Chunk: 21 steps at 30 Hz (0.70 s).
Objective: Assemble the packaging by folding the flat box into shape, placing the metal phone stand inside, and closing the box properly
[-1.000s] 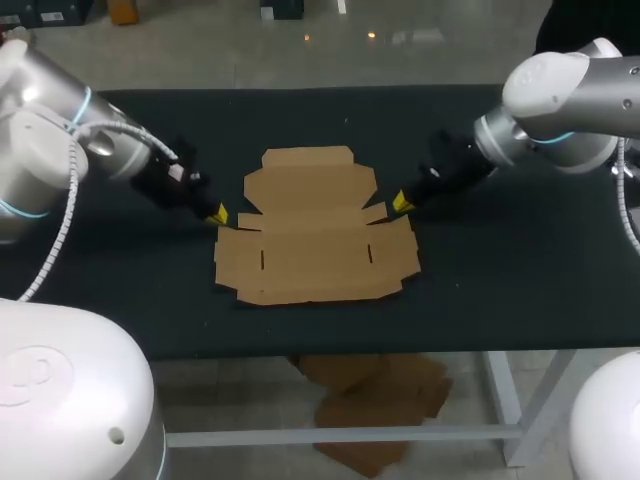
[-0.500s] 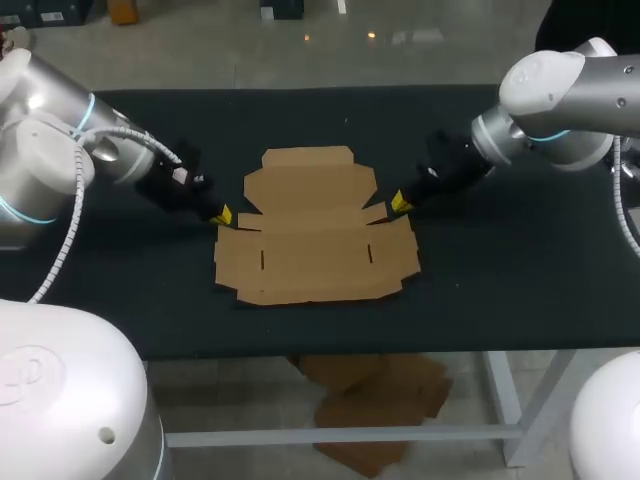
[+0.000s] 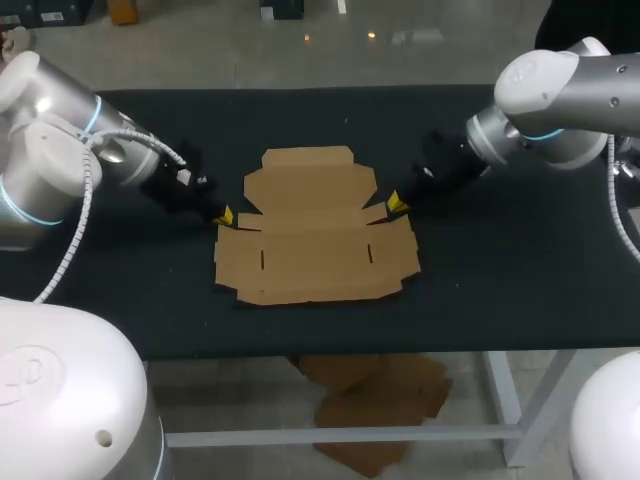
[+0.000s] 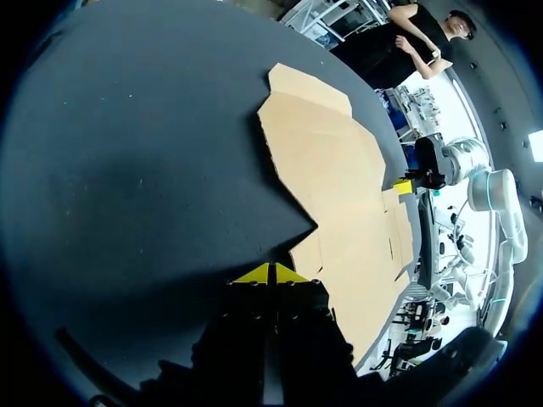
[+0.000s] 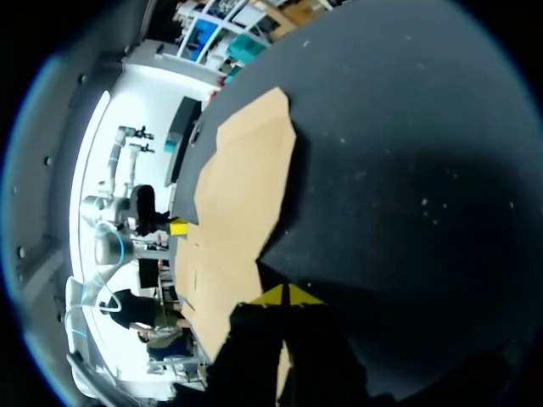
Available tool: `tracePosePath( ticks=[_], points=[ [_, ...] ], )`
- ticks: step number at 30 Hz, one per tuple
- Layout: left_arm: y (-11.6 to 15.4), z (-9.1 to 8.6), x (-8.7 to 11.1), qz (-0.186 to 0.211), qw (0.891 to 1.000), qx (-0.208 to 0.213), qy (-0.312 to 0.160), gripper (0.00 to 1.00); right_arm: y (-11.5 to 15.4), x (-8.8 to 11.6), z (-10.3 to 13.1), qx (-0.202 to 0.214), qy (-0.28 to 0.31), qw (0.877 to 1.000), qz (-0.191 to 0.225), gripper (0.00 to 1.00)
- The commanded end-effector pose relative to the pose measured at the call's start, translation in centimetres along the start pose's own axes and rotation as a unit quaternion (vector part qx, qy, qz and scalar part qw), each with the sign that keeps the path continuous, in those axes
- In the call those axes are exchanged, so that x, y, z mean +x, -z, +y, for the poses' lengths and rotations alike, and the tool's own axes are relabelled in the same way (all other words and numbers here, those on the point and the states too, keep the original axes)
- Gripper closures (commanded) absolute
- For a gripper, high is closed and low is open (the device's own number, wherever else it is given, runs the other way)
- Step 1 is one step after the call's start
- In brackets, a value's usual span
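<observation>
Currently the flat box [image 3: 315,240] lies unfolded at the middle of the table [image 3: 480,300]. Its widest panel faces the near edge and its narrower lid flap points toward the far edge. No panel is raised, so the folding step is judged not yet begun.

Past the wide panel, the left gripper [image 3: 222,215] sits low at the notch on the box's left side, where a side flap meets the centre panel. The left wrist view shows its two yellow tips pressed together with nothing between them. The cardboard edge lies just ahead of and beside them, and contact cannot be confirmed.

The right gripper [image 3: 396,204] occupies the matching notch on the right side. In the right wrist view its tips are likewise closed together and empty, just beside the cardboard edge.

The closed tips form a narrow wedge, probably to slip under a flap edge. The mirrored placement probably lets both sides lift evenly without the sheet turning.

Farthest out, the lid flap lies flat and untouched. The metal phone stand appears in no view, so its location cannot be stated.
</observation>
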State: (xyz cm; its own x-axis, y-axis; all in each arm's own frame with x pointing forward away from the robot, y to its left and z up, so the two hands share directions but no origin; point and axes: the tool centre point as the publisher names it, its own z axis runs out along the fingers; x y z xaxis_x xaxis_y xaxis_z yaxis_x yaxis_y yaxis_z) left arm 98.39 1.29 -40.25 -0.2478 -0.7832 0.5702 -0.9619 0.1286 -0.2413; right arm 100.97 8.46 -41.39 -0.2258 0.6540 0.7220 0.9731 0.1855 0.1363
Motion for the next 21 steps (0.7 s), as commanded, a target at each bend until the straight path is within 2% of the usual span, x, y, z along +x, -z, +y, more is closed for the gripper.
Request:
tracePosePath(
  ticks=[1, 21],
  points=[
    [-0.6, -0.4, -0.4, 0.005, 1.000, -0.005, 0.000, 1.00, -0.1, -0.2, 0.3, 0.005, 0.000, 1.000, 0.003, 1.00],
    [-1.7, -0.7, -0.3, 0.023, 1.000, -0.019, -0.008, 1.00, -0.8, 0.3, 0.3, 0.006, -0.008, 1.000, -0.007, 1.00]
  ],
)
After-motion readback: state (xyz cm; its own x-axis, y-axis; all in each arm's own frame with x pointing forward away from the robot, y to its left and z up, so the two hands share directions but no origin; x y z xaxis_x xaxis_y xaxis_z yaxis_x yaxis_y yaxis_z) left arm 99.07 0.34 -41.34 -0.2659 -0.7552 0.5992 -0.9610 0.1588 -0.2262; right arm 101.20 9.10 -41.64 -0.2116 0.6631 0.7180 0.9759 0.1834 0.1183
